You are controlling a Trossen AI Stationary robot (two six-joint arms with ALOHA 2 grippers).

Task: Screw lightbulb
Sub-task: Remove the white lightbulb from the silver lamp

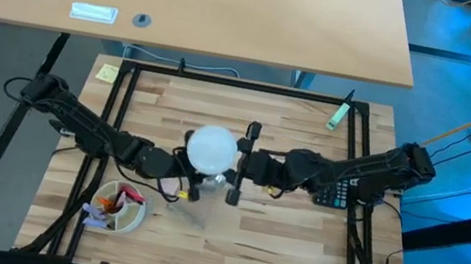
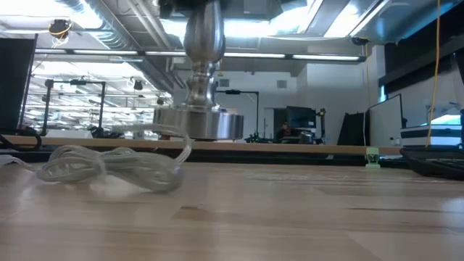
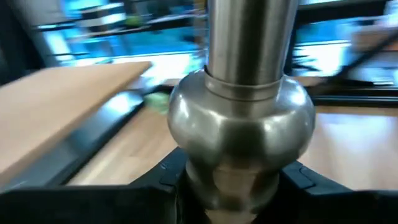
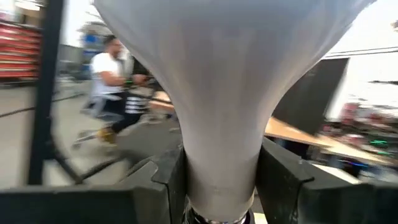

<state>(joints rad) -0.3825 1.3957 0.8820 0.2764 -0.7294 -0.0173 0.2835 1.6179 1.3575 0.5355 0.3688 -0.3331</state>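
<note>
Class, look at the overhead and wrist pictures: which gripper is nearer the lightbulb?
Right. The right gripper is shut on the lightbulb's narrow neck. The left gripper grips the silver stand beneath it, so it sits farther off.

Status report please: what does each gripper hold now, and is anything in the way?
Left gripper shut on silver stand. Right gripper shut on lightbulb neck, above stand. Clear cord beside stand's foot.

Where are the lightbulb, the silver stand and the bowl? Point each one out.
lightbulb (image 1: 211,148): high view, on top of its white dome.
silver stand (image 2: 197,122): low view, on its round foot.
bowl (image 1: 132,222): high view, on its rim.
</note>
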